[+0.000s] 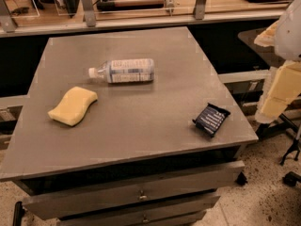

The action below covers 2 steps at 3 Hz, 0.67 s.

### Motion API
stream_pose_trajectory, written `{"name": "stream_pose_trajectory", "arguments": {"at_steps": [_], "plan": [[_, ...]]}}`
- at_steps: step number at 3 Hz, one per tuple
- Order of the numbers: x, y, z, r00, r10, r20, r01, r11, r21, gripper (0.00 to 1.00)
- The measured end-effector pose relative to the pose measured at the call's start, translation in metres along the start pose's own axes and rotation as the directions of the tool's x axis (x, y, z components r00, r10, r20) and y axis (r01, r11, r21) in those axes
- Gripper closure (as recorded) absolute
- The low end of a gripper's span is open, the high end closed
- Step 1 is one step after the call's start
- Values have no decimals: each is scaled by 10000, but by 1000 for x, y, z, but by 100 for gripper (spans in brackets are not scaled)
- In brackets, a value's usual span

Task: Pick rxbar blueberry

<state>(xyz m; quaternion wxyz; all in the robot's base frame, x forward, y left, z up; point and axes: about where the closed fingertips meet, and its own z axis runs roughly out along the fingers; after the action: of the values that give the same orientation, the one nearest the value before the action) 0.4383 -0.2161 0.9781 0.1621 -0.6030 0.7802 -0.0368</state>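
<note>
grey and scuffed, the square metal worktop (155, 121) stands over a stack of drawers (136, 192) on a speckled floor, with a railing and glass behind its back edge.

what the pick turns on is how the bar lies from the hand. the rxbar blueberry (211, 119), a small flat rectangular packet in a dark navy-black wrapper with rows of white text, lies flat near the front right corner of the worktop, just inside the right edge. the robot's pale cream and white hand (281, 92) hangs off the worktop altogether, out past the right edge and about level with the middle of that edge. so the bar lies inward from the hand, across the right edge, and further toward the front. i cannot tell from where i stand whether the hand is wide or narrow, and it is holding nothing that i can see. the bar's long axis looks skewed to the worktop's edges, running roughly from front left to back right, though the slant of the view makes that uncertain. to my eye the hand would have to turn to suit that diagonal. only one arm is here, so nearness is no question.

counted: one bar, one wavy yellow foam sponge (73, 106) by the left edge, one clear plastic bottle (123, 71) with a white label lying on its side toward the back, both well apart from the bar.
</note>
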Motion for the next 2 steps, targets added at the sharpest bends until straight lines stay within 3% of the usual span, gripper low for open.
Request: {"name": "stream_pose_trajectory", "arguments": {"at_steps": [1, 2], "plan": [[0, 0, 0, 10000, 0, 1, 0, 10000, 2, 0], [-9, 2, 16, 9975, -664, 244, 674, 9968, -418, 0]]}}
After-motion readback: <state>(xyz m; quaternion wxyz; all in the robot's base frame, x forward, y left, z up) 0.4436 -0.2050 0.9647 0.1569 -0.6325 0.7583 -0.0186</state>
